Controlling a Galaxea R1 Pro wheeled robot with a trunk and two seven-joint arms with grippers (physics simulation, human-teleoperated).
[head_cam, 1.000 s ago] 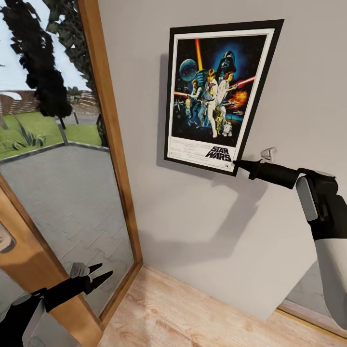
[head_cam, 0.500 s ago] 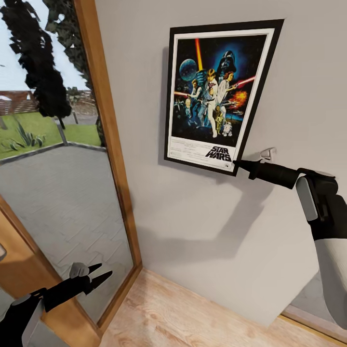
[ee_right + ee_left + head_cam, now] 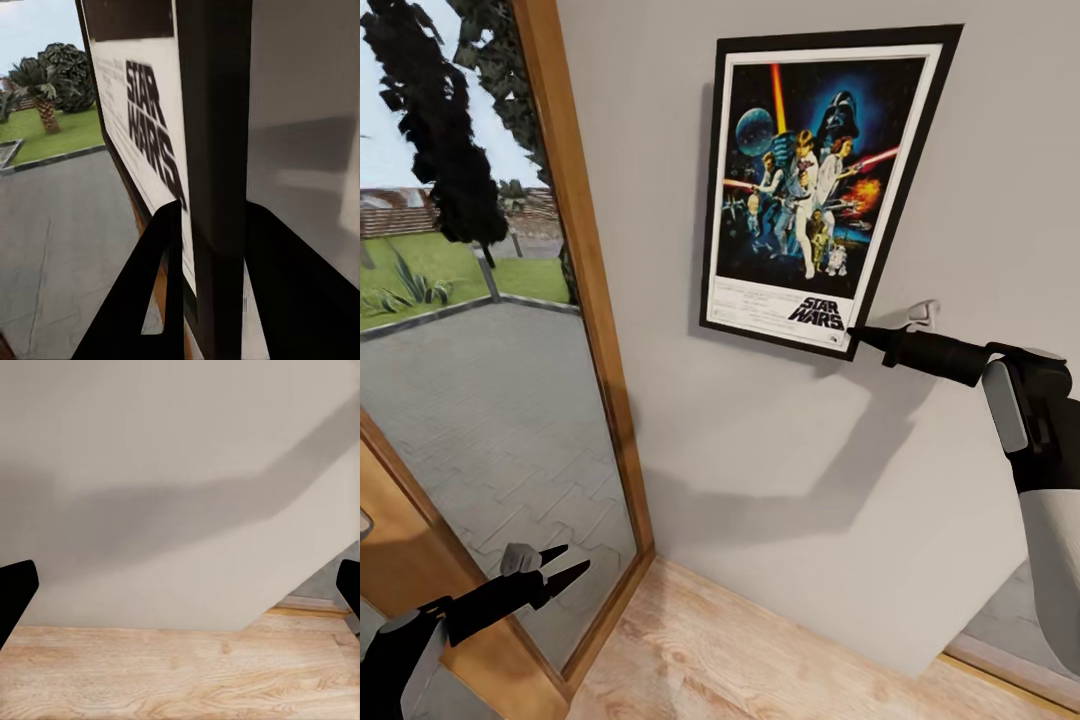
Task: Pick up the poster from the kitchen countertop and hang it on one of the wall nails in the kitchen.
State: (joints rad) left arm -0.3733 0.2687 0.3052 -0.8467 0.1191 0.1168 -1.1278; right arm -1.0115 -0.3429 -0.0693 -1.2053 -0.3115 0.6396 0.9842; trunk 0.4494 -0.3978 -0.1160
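1. Nearest, low on the left, the left gripper (image 3: 560,570) hangs idle over the wooden floor (image 3: 760,650) by the glass door (image 3: 490,400). Its fingers are spread apart with nothing between them, and its wrist view looks at bare wall (image 3: 180,472) and floorboards.

2. Farther off on the right, the right gripper (image 3: 860,338) pinches the lower right corner of the poster (image 3: 815,180). In the right wrist view both fingers clamp the black frame edge (image 3: 214,187), one on each face.

3. Over the last second the poster has risen a little and edged right against the wall, carried by the right arm. No wall nail can be seen beside that held corner. I cannot tell whether the poster must still be lifted or shifted before it can catch on a nail.

4. Farthest, the poster stands upright and slightly tilted, close against the grey wall and casting a shadow on it. It has a thin black frame, a white border, blue-black artwork with figures and the "STAR WARS" logo at the bottom.
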